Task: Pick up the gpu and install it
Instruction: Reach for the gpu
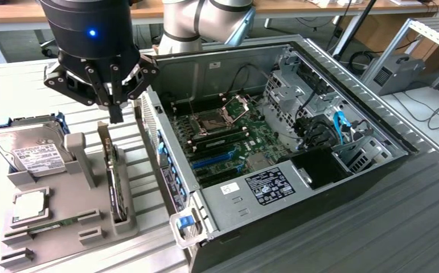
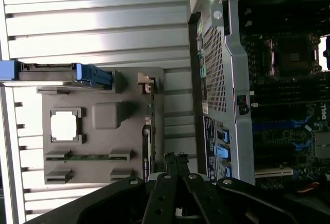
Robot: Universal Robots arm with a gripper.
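Your tool (image 1: 117, 116) is clenched shut with nothing in it. It hangs just above the thin green gpu card with a silver metal end (image 1: 114, 170). The card stands on its edge in the grey plastic holder (image 1: 71, 193), beside the open metal computer case (image 1: 196, 71).

You had one mark you could read: white letters (image 2: 322, 111) that looked like "DELL", on the green motherboard (image 2: 281, 137). The black-and-white label (image 1: 271, 185) on the silver power supply box (image 1: 243, 197), the small white sticker (image 1: 230, 187) beside it, and the white label (image 1: 37, 156) on the silver hard drive in its blue frame (image 1: 12, 138) carried print too small for you to read.
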